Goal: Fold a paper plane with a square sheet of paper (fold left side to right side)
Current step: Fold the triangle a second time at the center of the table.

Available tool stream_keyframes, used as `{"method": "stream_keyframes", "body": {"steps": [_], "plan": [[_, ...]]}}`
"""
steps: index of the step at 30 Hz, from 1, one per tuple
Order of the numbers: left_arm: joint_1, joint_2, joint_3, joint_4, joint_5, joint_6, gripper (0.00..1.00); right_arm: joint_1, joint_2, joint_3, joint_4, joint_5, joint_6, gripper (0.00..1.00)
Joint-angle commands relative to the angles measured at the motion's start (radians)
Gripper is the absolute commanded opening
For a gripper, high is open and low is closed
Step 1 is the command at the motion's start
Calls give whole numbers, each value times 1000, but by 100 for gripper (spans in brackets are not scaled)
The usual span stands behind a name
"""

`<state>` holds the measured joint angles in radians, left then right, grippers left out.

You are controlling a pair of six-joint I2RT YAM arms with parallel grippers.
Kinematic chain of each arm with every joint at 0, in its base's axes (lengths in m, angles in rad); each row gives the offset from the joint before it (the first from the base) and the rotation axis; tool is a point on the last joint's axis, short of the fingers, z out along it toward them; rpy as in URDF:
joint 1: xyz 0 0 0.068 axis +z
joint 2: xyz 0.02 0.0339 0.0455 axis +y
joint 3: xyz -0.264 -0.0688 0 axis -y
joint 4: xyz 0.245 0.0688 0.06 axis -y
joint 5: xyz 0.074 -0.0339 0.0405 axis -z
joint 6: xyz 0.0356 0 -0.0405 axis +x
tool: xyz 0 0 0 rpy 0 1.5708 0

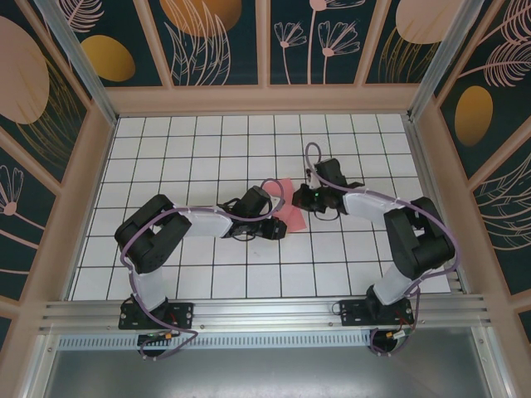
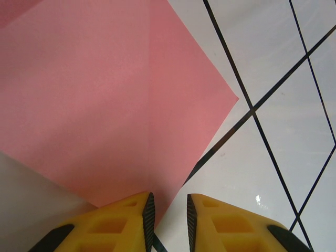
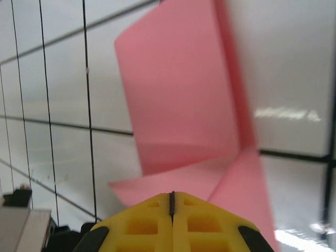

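The square sheet of paper lies salmon-pink on the white gridded counter, between the two pincers and touching both. In the right wrist view the sheet is partly folded. One flap stands up off the counter just ahead of the right pincer, and a lower layer runs back to its tips. The yellow fingers are pressed together with only a thin seam showing, and they seem to pinch the paper's near edge.

In the left wrist view the sheet lies flat, spreading ahead and to the left of the left pincer. Its near corner reaches the left finger. This pincer's jaws stand a narrow gap apart, holding nothing. Black grid lines cross the bare counter ahead and to its right.

From above, the left pincer sits at the sheet's near-left edge and the right pincer at its far-right edge
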<state>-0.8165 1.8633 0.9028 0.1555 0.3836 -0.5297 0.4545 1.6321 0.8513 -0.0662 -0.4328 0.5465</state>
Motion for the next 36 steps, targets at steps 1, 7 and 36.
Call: {"method": "stream_keyframes", "body": {"steps": [1,7,36], "plan": [[-6,11,-45,-123,-23,-15,28,26,42,-11,71,-44,61,6],[-7,2,-48,-132,-13,-8,28,33,149,59,48,-3,37,6],[31,-175,-7,-179,54,15,29,24,220,83,-27,40,24,6]]}}
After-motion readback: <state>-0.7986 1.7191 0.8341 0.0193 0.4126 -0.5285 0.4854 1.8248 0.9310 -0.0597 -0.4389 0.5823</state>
